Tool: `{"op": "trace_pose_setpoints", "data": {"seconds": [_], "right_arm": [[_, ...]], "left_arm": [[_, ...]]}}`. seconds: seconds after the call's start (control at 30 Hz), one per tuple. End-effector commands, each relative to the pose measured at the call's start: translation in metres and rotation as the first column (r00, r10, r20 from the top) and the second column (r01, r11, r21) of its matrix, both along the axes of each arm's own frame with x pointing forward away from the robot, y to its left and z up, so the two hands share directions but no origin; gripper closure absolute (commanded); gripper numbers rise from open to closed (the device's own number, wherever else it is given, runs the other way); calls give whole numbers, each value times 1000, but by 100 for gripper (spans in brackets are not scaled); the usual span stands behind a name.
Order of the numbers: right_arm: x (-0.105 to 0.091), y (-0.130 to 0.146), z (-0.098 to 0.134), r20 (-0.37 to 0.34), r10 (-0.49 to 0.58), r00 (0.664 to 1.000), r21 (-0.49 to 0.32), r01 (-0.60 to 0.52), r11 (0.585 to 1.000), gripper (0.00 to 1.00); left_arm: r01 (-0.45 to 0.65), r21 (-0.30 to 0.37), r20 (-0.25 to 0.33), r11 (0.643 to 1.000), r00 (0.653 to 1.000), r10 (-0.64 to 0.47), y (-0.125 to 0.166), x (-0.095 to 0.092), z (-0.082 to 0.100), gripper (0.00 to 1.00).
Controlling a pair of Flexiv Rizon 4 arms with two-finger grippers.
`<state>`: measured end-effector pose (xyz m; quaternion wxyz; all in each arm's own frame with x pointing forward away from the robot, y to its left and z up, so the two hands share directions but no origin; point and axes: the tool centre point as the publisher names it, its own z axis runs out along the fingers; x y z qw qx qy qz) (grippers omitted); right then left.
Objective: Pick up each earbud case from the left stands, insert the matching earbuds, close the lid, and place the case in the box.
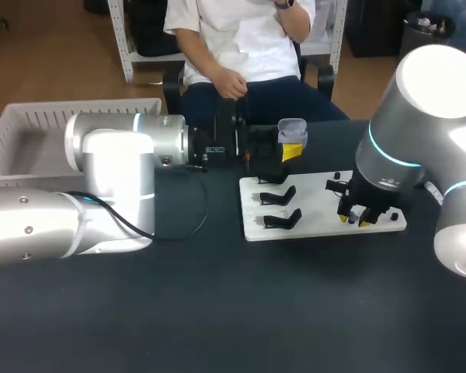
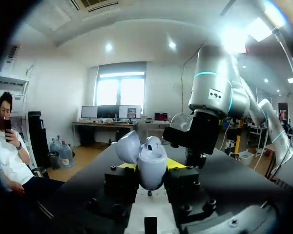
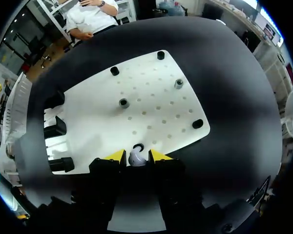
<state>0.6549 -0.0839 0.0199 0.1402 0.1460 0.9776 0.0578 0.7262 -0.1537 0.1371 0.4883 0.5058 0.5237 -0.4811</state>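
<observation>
My left gripper [image 2: 151,168] is shut on a pale grey earbud case [image 2: 152,165], held upright with its lid [image 2: 129,146] swung open; one earbud [image 2: 154,143] shows inside. In the head view the case [image 1: 292,129] hangs above the back of the white board [image 1: 318,225], in my left gripper [image 1: 292,149]. My right gripper [image 1: 356,218] points down at the board's right front. Its yellow fingers [image 3: 115,156] close on a small grey earbud [image 3: 136,158] at the board's [image 3: 151,107] near edge. Three black stands [image 1: 278,199] on the board's left carry no case.
A white slatted basket [image 1: 31,128] stands at the back left of the dark table. Black pegs [image 3: 123,103] and two small grey pegs [image 3: 178,83] rise from the board ahead of the right gripper. My left arm's bulky joint [image 1: 116,179] lies across the table's left.
</observation>
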Motion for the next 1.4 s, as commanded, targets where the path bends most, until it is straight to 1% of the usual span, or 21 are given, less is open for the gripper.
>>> {"op": "trace_pose_setpoints", "data": {"seconds": [0.03,0.17,0.27,0.33,0.4,0.6,0.77,0.83,0.9,0.97,1.0,1.03,1.07,1.1,1.13,1.17,1.2,1.23,1.33,1.37,1.4], "right_arm": [[-2,0,0,9,-6,1000,-6,6,1000,73],[-2,0,0,8,-9,1000,-7,9,1000,78],[-1,0,0,7,-11,1000,-7,11,1000,91],[-1,0,-1,5,-11,1000,-7,11,1000,93],[0,0,-2,4,-13,1000,-9,14,1000,100],[-2,0,5,1,-15,1000,-10,15,1000,100],[-9,1,24,22,2,1000,-12,-2,1000,100],[-13,3,35,29,29,999,-17,-28,999,100],[-18,6,45,12,65,998,-29,-65,997,100],[-21,8,51,-38,122,992,-26,-123,992,100],[-24,11,57,-47,147,988,-21,-148,989,100],[-27,15,62,-57,164,985,-41,-166,985,100],[-30,18,67,-54,192,980,-23,-193,981,100],[-33,21,74,-66,222,973,-12,-223,975,100],[-35,25,78,-69,249,966,-30,-251,968,100],[-38,28,83,-68,282,957,-15,-284,959,100],[-40,32,88,-80,323,943,-6,-325,946,100],[-43,37,92,-84,364,927,-24,-367,930,100],[-51,48,103,-122,495,860,-44,-503,863,100],[-54,52,107,-136,553,822,-20,-561,828,100],[-58,57,112,-145,601,786,-58,-613,788,100]], "left_arm": [[-6,-6,5,1000,1000,6,0,-1,-1,100],[-6,-6,5,1000,1000,6,0,-1,-1,100],[-6,-6,5,1000,1000,6,0,-1,-1,100],[-6,-6,5,1000,1000,6,0,-1,-1,100],[-6,-6,5,1000,1000,6,0,-1,-1,100],[-6,-6,5,1000,1000,6,0,-1,-1,100],[-6,-6,5,1000,1000,6,0,-1,-1,100],[-6,-6,5,1000,1000,6,0,-1,-1,100],[-6,-6,5,1000,1000,6,0,-1,-1,100],[-6,-6,5,1000,1000,6,0,-1,-1,100],[-6,-6,5,1000,1000,6,0,-1,-1,100],[-6,-6,5,1000,1000,6,0,-1,-1,100],[-6,-6,5,1000,1000,6,0,-1,-1,100],[-6,-6,5,1000,1000,6,0,-1,-1,100],[-6,-6,5,1000,1000,6,0,-1,-1,100],[-6,-6,5,1000,1000,6,0,-1,-1,100],[-6,-6,5,1000,1000,6,0,-1,-1,100],[-6,-6,5,1000,1000,6,0,-1,-1,100],[-6,-6,5,1000,1000,6,0,-1,-1,100],[-6,-6,5,1000,1000,6,0,-1,-1,100],[-6,-6,5,1000,1000,6,0,-1,-1,100]]}}
